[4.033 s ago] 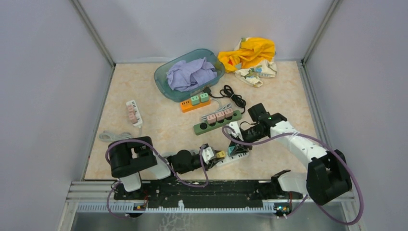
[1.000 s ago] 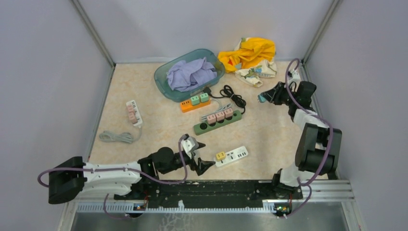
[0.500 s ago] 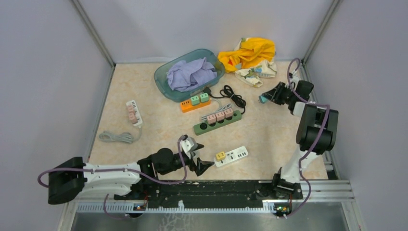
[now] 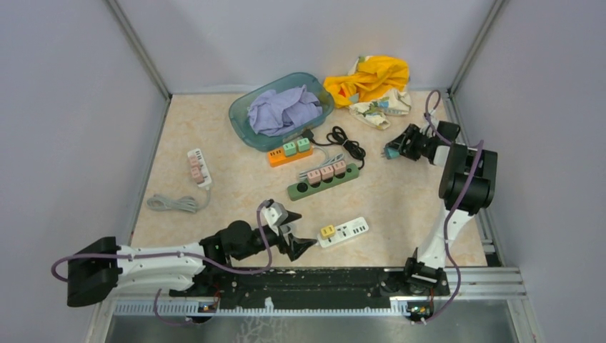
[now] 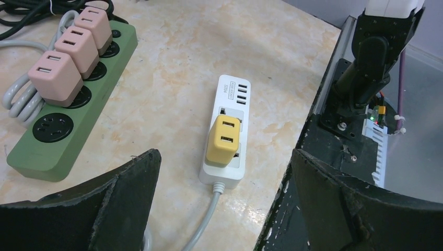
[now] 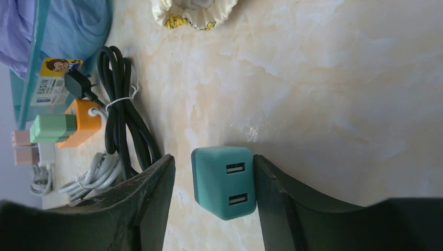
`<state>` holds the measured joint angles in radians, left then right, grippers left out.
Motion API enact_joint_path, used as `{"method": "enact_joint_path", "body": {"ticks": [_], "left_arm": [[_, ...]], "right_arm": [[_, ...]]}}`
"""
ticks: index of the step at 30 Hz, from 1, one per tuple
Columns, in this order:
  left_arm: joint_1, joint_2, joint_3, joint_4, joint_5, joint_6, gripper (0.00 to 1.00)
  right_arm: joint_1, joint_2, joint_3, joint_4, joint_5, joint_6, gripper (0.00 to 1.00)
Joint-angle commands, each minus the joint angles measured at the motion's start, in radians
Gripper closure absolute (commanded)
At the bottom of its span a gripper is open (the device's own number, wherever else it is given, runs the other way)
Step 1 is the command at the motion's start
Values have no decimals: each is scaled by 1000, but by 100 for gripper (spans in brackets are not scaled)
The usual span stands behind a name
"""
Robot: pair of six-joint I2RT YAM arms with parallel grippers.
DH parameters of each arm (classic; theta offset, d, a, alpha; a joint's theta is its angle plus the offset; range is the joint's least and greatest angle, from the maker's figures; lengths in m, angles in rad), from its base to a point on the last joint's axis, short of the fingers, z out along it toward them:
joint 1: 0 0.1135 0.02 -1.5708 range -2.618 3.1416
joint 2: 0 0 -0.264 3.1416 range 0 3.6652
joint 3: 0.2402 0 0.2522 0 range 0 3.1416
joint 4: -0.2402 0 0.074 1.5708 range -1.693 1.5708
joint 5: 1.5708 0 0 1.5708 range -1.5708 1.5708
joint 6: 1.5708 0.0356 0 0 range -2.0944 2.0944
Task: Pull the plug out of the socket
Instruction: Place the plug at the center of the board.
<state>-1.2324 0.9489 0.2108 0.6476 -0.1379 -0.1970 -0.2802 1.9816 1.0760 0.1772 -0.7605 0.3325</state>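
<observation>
A white socket strip (image 4: 350,230) lies near the front edge with a yellow plug (image 4: 327,231) seated in it. My left gripper (image 4: 296,234) hovers just left of it, open. In the left wrist view the yellow plug (image 5: 223,140) sits in the strip (image 5: 233,91) ahead of the wide-apart fingers (image 5: 125,183). At the far right, my right gripper (image 4: 397,148) is open around a teal plug (image 6: 223,180). That plug touches one finger (image 6: 271,193) and a gap shows on its other side.
A green strip (image 4: 323,181) with pink plugs and an orange strip (image 4: 289,152) lie mid-table beside a coiled black cord (image 4: 346,143). A teal basin (image 4: 241,108) of purple cloth and a yellow cloth (image 4: 371,78) sit at the back. Another white strip (image 4: 199,168) and grey cable (image 4: 171,204) lie left.
The right gripper has lowered slightly at the far right and its jaws have parted from the teal plug. The left arm has shifted only a little.
</observation>
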Motion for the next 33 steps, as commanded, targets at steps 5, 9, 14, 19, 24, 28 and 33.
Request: {"method": "enact_joint_path", "body": {"ticks": [5,9,14,19,24,28,33], "left_arm": [[5,-87,-43,51,29,-35,0],[7,-138,-62,56,32,-55,0],[10,-160,-60,26,44,-59,0],[11,-154,-28,-51,55,-61,0],[10,-170,-2,-111,66,-58,0],[10,-194,10,-131,80,-60,0],[10,-205,12,-115,95,-75,0]], "right_arm": [[-37,-59,34,-44,25,-86,34],[-43,-118,34,-96,59,-188,31],[-44,-177,74,-216,64,-330,29],[-43,-285,97,-283,6,-418,29],[-43,-460,95,-310,-133,-464,30],[-41,-597,57,-314,-306,-474,30],[-1,-778,-43,-278,-524,-475,29]]}}
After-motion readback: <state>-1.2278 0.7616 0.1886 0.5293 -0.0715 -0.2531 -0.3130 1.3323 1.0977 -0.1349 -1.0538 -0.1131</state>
